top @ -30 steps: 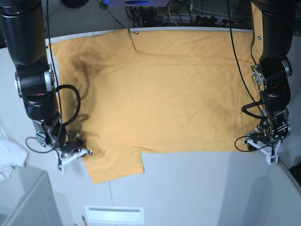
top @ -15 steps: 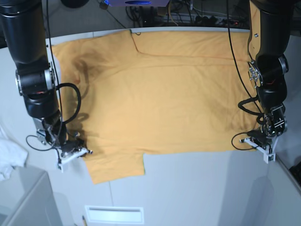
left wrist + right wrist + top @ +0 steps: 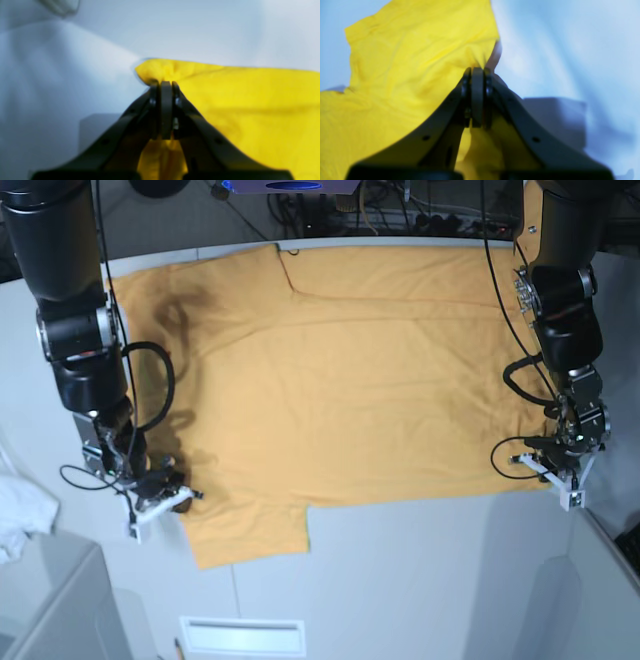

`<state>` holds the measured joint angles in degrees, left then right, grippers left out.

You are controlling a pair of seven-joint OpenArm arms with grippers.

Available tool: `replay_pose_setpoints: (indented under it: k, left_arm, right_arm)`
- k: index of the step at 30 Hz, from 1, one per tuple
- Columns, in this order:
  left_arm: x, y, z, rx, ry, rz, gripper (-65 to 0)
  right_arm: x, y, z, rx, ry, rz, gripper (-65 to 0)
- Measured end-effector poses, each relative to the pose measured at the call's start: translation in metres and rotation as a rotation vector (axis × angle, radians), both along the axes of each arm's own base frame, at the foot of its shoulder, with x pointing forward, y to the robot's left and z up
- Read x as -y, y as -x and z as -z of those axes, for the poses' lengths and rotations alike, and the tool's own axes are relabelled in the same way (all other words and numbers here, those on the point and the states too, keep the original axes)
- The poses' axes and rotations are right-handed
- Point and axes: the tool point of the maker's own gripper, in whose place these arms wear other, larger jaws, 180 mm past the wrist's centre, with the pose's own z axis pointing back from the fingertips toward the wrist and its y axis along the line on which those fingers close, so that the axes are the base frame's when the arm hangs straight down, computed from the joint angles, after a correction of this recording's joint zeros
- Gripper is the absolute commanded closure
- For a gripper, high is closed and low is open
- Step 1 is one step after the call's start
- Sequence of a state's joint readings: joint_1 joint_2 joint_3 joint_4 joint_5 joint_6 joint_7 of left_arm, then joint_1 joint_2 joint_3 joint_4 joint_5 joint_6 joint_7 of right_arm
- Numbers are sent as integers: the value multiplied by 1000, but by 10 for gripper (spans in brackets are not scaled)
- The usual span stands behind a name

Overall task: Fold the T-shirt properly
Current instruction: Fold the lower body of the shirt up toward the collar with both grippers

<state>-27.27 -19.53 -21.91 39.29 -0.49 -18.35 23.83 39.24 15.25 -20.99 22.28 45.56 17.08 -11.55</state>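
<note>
Over the last second both arms have moved only a little: in the base view the left gripper (image 3: 563, 480) has slid up from lower on the near edge, and the right gripper (image 3: 150, 502) has crept slightly upward as well, each taking its pinch of cloth with it. The shirt (image 3: 340, 380) lies spread flat between the two grippers, plain side up as far as can be seen, its body running from one gripper to the other and one short sleeve hanging toward the near edge just beside the right gripper. In the left wrist view the left gripper (image 3: 165, 86) has its fingers pressed together on a bunched corner of the shirt (image 3: 225, 87), the rest of the cloth falling away to its right. In the right wrist view the right gripper (image 3: 477, 72) is likewise clamped on a fold of the shirt (image 3: 407, 62), most of the fabric lying to its left. I judge this the start of the first fold, the near edge held ready to carry across the body; the cloth is not yet clear of the table. Counted: one shirt, two grippers, one table, and one white cloth (image 3: 20, 515) well outside the right gripper.
</note>
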Motion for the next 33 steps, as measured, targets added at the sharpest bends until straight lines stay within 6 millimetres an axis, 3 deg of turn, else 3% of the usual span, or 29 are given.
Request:
replay_pose_setpoints:
  k: [5, 9, 15, 21, 27, 30, 33]
  left_arm:
    - [10, 21, -5, -9, 62, -3, 0]
    - [11, 27, -16, 25, 55, 10, 0]
    - [15, 29, -43, 52, 0, 49, 0]
    - [30, 18, -83, 119, -49, 134, 0]
    - [16, 40, -103, 157, -104, 105, 0]
    - [19, 42, -117, 193, -130, 121, 0]
    - [30, 54, -116, 186, -152, 179, 0]
  right_arm:
    - [-10, 0, -25, 66, -1, -77, 0]
    - [1, -4, -44, 92, -50, -35, 0]
    - [14, 6, -38, 44, -51, -20, 0]
    - [12, 16, -30, 37, -46, -31, 0]
    - [5, 27, -31, 44, -38, -48, 0]
    - [2, 25, -40, 70, -35, -38, 0]
    - [-6, 33, -42, 76, -34, -61, 0]
